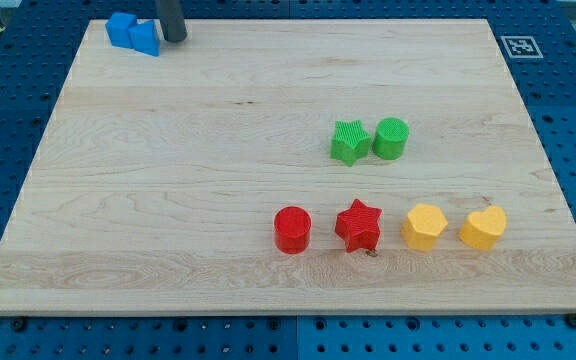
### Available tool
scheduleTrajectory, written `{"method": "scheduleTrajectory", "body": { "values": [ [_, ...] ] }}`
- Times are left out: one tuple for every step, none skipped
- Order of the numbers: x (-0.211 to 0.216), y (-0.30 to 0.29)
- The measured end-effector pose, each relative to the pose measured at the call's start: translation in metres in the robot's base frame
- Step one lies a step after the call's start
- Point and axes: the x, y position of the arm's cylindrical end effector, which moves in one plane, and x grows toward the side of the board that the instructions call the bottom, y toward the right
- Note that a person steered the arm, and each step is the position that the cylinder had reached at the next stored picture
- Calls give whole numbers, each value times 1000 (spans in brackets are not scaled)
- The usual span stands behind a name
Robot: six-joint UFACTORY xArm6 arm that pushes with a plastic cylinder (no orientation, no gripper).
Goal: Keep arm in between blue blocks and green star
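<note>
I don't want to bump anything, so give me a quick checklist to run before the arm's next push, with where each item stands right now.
1. My tip in view: ok, at the view's top left, on the board's far edge.
2. Tip clear of the blue blocks: cannot tell; it sits right beside them on the view's right, with the gap too small to judge.
3. Tip on the green star's side of the blue blocks: ok.
4. Tip roughly midway between them: not ok; it is close by the blue blocks and far from the star.
5. Path toward the star free of blocks: ok; the green cylinder lies beyond the star.
</note>
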Motion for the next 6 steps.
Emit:
{"method": "scheduleTrajectory", "body": {
  "values": [
    [-15, -21],
    [-17, -20],
    [-13, 10],
    [47, 70],
    [108, 101],
    [124, 120]
  ]
}}
